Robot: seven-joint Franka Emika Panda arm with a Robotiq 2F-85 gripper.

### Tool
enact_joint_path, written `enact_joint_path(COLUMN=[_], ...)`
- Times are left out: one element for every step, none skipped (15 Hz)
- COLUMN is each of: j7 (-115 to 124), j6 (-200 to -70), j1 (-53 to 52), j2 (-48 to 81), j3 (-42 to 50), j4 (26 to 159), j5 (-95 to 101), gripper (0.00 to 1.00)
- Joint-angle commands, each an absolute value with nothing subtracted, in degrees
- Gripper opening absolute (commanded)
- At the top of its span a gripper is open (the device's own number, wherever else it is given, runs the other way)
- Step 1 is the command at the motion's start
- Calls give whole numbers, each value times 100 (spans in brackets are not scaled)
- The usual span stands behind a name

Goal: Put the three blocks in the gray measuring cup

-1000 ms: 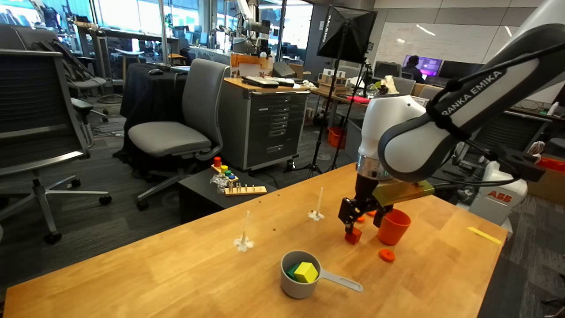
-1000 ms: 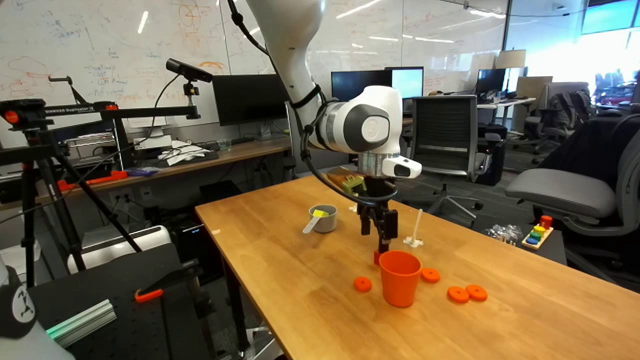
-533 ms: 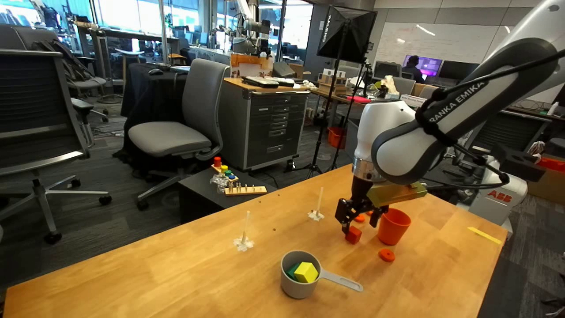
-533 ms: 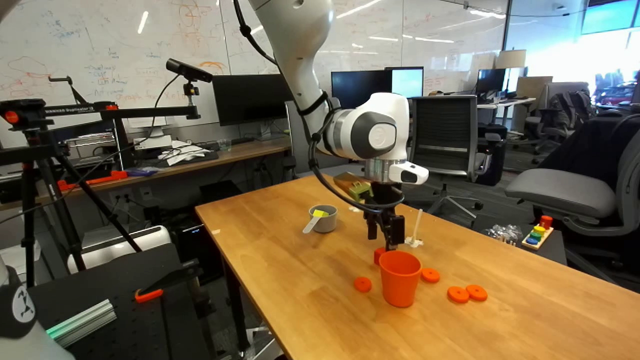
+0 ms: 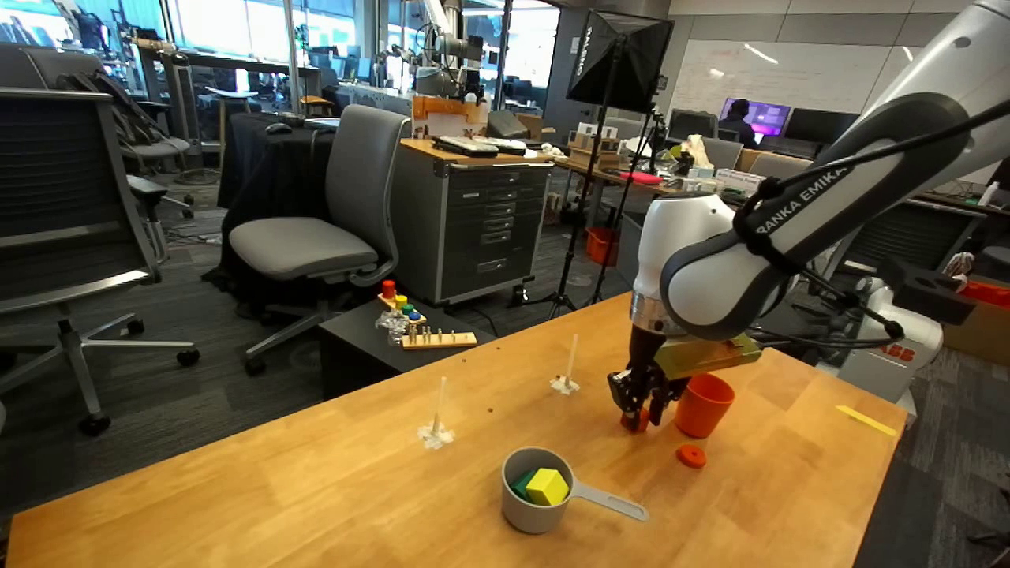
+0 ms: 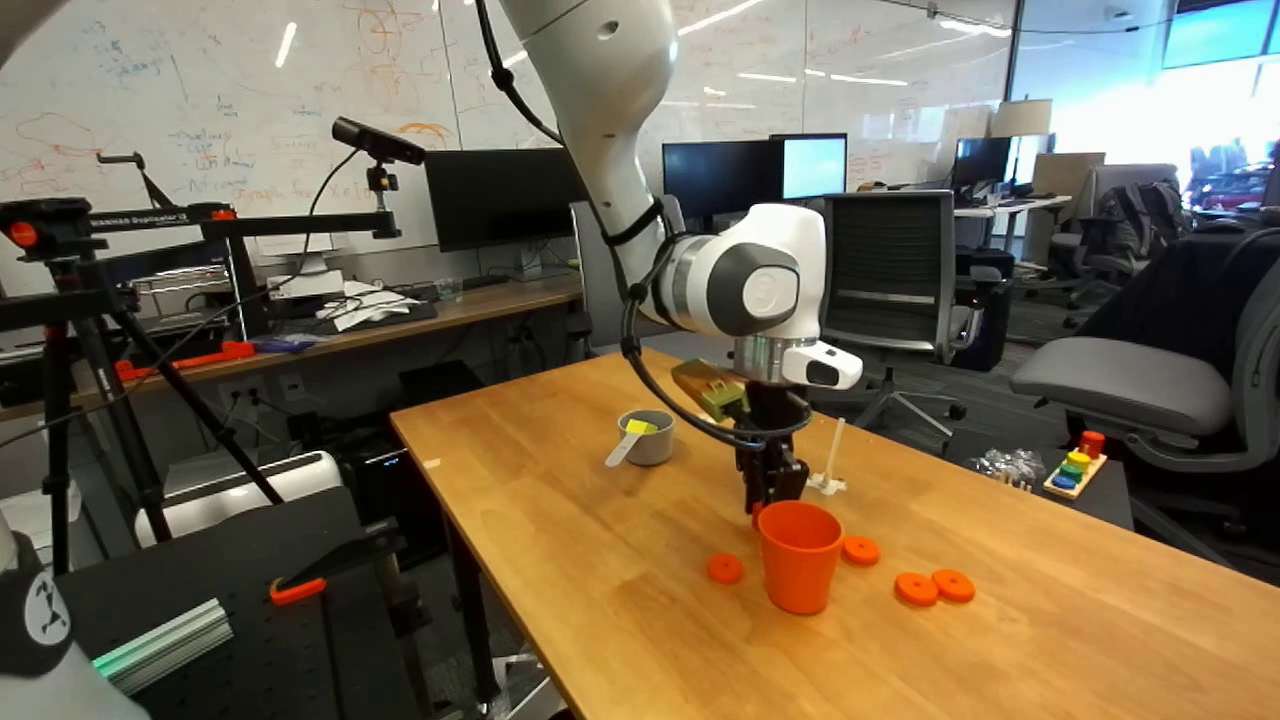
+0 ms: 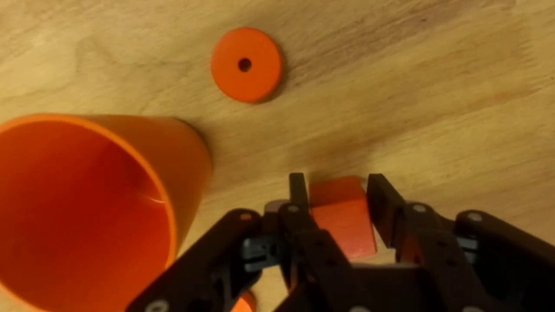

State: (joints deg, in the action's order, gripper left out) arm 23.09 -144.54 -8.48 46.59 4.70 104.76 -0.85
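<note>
My end effector [image 7: 337,187] grips red blk [image 7: 346,227], inboard of surface [image 5: 316,481] edges. Grn blk [image 5: 521,483], ylw blk [image 5: 548,487] sit in gray cup [image 5: 530,517].

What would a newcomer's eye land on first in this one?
Probably the white-and-gray arm over the wooden table, its gripper with a finger on either side of the red block; whether it grips is hard to tell. Close by, the bright orange cup stands upright. Then the gray measuring cup, set apart, where an exterior view shows the vivid yellow block inside, partly hiding the darker green block.
</note>
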Motion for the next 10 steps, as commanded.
enact_joint_path(j7=[2175,2172,2171,2170,2168,2161,2156,2128,2100,2070], j6=[-14423,-14424,-14429,-14436,-14434,-14445,-14464,-14469,-14478,-14501], j1=[-748,-755,-767,-783,-832,-862,-897,-906,-917,-923], j2=[4768,4712,4613,4534,4404,4323,4194,4102,3991,3893], j3=[370,364,345,325,296,257,191,103,-6,-118], j4=[10327,10325,10336,10332,10320,10299,10299,10265,10259,10265], j5=[-253,-261,-274,-282,-266,-261,-268,-293,-332,-375], gripper=[11,8,8,8,8,8,8,8,8,8])
